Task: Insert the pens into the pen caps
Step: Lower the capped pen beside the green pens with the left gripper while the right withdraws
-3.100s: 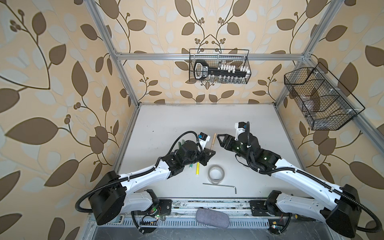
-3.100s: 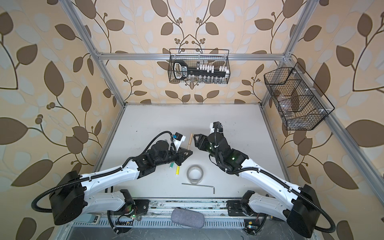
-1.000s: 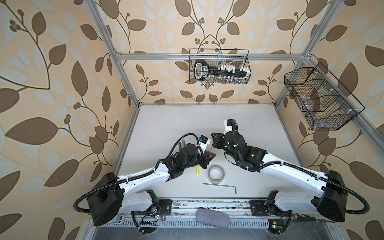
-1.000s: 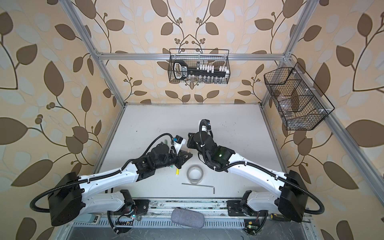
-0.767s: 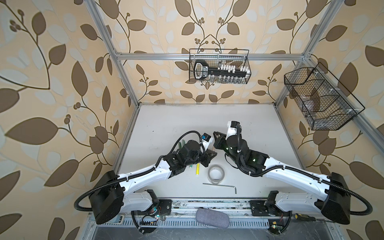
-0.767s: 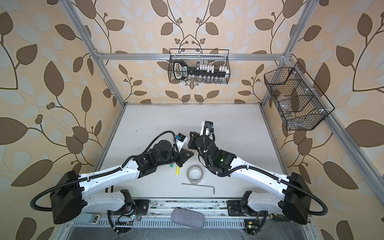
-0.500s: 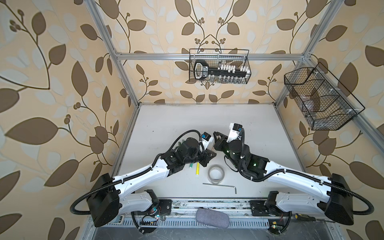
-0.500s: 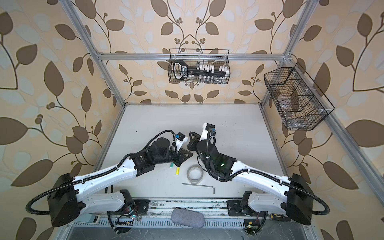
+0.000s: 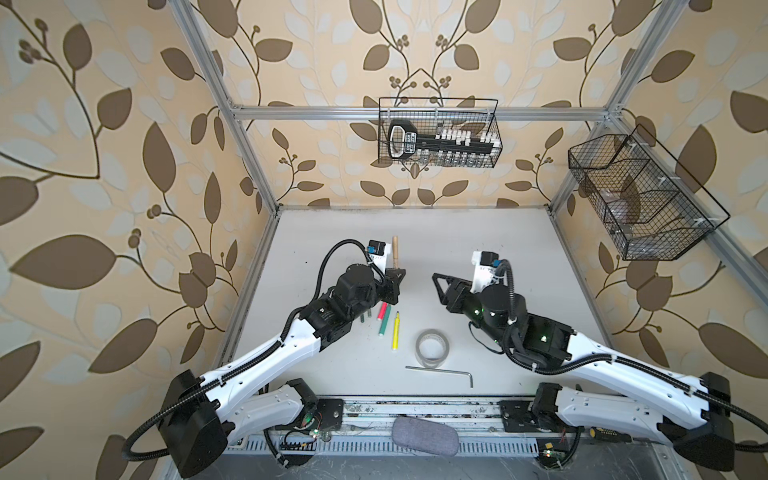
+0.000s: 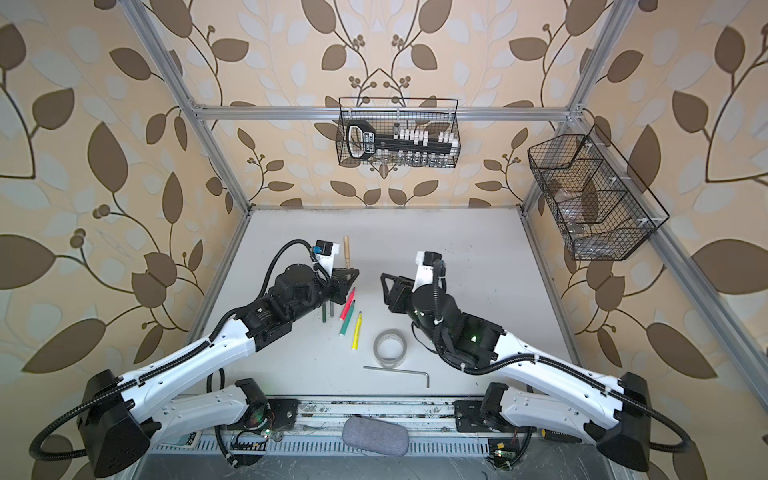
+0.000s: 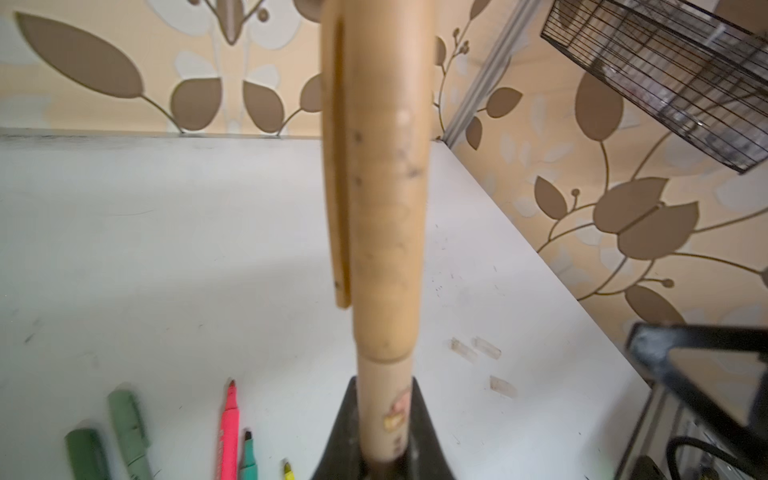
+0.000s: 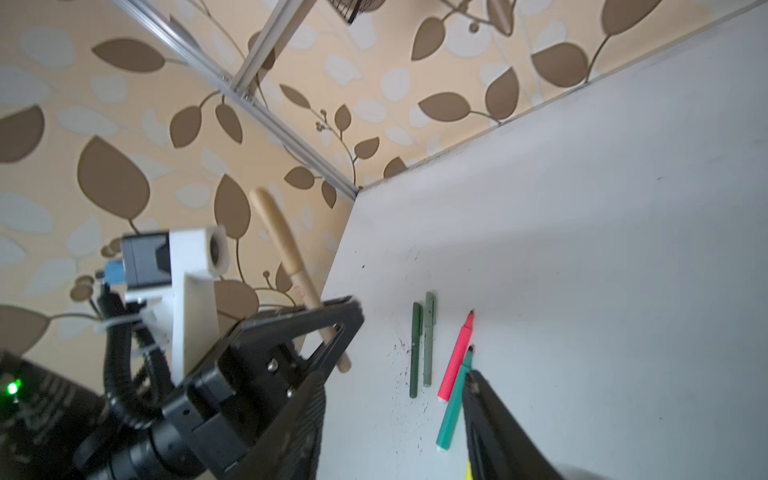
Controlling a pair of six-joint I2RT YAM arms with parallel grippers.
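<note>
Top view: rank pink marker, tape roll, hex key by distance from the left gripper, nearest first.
1. pink marker, lying just beside the left gripper.
2. tape roll, centre, further forward.
3. hex key, by the front edge.

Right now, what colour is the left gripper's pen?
The pen is tan; left wrist view shows it best.

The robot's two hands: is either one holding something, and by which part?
The left hand grips the tan pen by its bare barrel, just below its cap. The right hand is open and holds nothing.
</note>
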